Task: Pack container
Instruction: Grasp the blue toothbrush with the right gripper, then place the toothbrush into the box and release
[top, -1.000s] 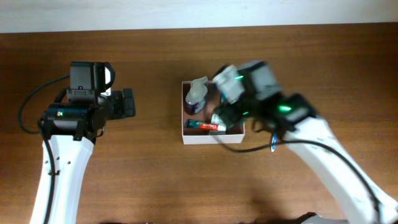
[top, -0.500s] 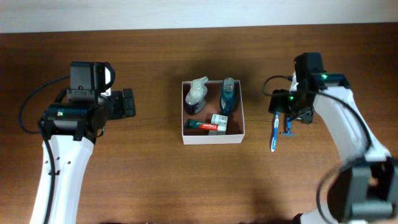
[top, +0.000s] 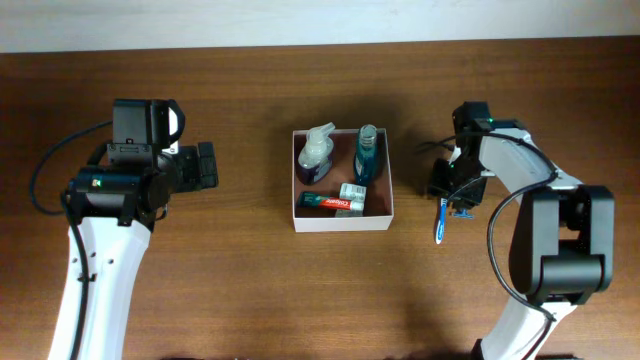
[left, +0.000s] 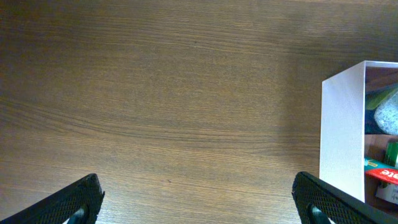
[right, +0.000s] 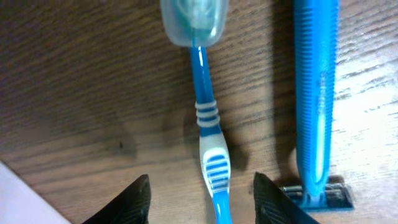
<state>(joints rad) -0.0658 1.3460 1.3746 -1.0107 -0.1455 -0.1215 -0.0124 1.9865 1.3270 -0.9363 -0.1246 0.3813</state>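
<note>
Left wrist view: one legible fragment only, white letters "ate" on the red band of the toothpaste pack (left: 380, 172), which lies inside the container (left: 342, 134). Any letters before these are hidden behind the container's white wall. Overhead view: the same red pack shows white print, too small to read. Just beside it, a white-and-green box (top: 351, 195) carries markings that are illegible. Labels on the blue bottle (top: 365, 160) and the spray bottle (top: 316, 155) cannot be made out. Right wrist view: toothbrush (right: 208, 134) and razor (right: 316, 93) show no readable lettering.
</note>
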